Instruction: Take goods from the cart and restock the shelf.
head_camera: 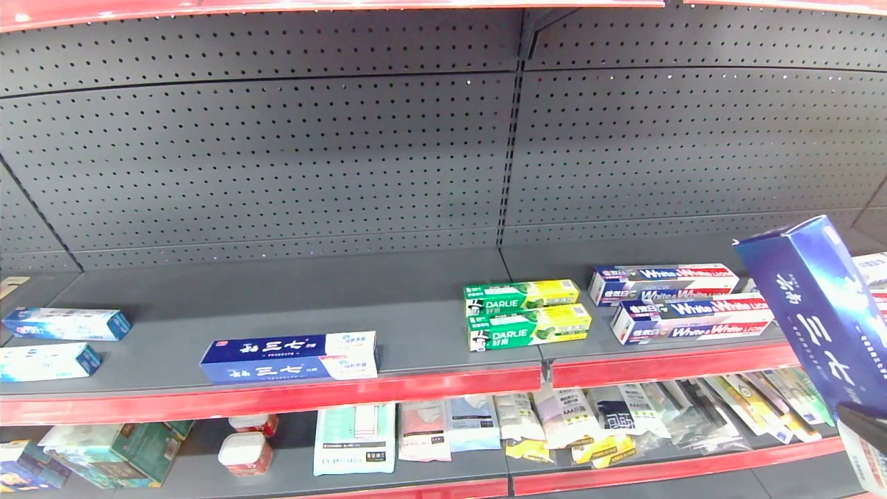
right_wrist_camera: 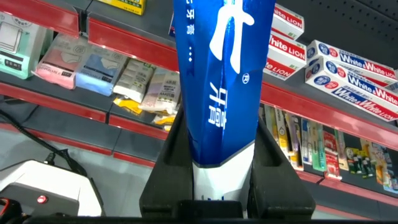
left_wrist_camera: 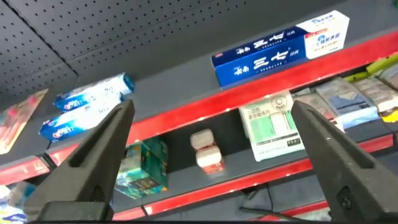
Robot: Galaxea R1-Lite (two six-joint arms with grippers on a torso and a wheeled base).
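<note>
Blue box (head_camera: 824, 312) is clamped in right gripper (right_wrist_camera: 221, 134) beside shelf (head_camera: 277, 298); left gripper (left_wrist_camera: 212, 109) fingers are spread wide.

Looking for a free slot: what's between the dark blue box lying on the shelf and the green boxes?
Nothing; the head view shows bare shelf between the dark blue box and the green boxes.
</note>
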